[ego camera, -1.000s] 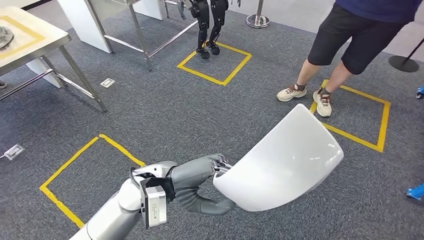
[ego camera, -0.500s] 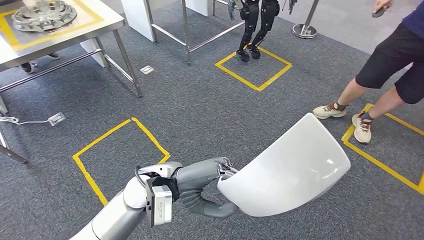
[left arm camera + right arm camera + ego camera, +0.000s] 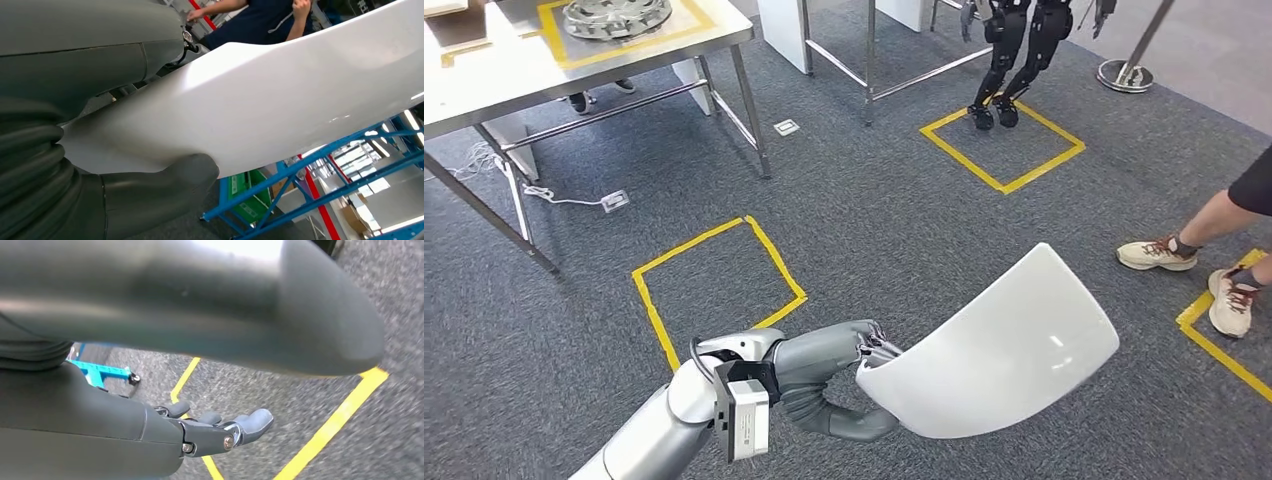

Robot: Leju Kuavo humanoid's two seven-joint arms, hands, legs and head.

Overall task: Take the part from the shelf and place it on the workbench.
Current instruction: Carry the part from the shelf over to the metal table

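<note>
A big curved white part (image 3: 1004,350) hangs over the grey carpet low in the head view. My left hand (image 3: 839,360) grips its near edge, thumb underneath and fingers on top. The left wrist view shows the same part (image 3: 280,100) clamped against the thick grey thumb (image 3: 150,195). The workbench (image 3: 524,70), marked with yellow tape, stands at the far upper left, well away from the part, and bears a round metal piece (image 3: 616,12). My right hand (image 3: 150,430) hangs above the carpet with its fingers (image 3: 220,432) apart and nothing in them.
A person's legs and shoes (image 3: 1164,252) are at the right edge. Another humanoid's legs (image 3: 1014,60) stand in a yellow taped square at the back. A second taped square (image 3: 714,280) lies before the bench, near a floor socket (image 3: 614,200). A blue rack (image 3: 300,170) is behind.
The whole view has swung left: the workbench has come further into the picture and the person's feet have slid to the right edge. My left hand still holds the part the same way.
</note>
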